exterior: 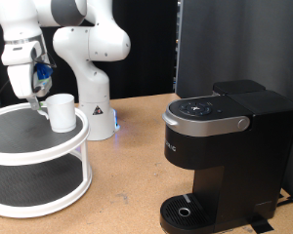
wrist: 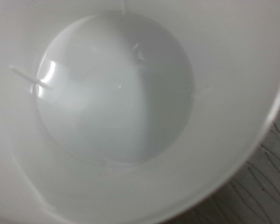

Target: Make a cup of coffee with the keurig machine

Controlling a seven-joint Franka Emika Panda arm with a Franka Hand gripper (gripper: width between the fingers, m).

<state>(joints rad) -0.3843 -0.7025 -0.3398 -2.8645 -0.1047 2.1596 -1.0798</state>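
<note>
Exterior view: pincer [exterior: 36, 97] sat at the rim of the small white ceramic cup [exterior: 61, 111] on the two-tier white round shelf [exterior: 34, 146], well apart from the boxy black keurig machine [exterior: 223, 146], its spread untellable; wrist view: only the cup's interior [wrist: 117, 93] showed, so a square, firm rim grip seemed advisable.

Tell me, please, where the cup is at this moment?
In the exterior view the cup stands on the top tier of the white two-tier stand at the left, with the gripper beside it and the keurig machine far to the right.

Exterior faces scene; wrist peers into cup [wrist: 117, 93].
</note>
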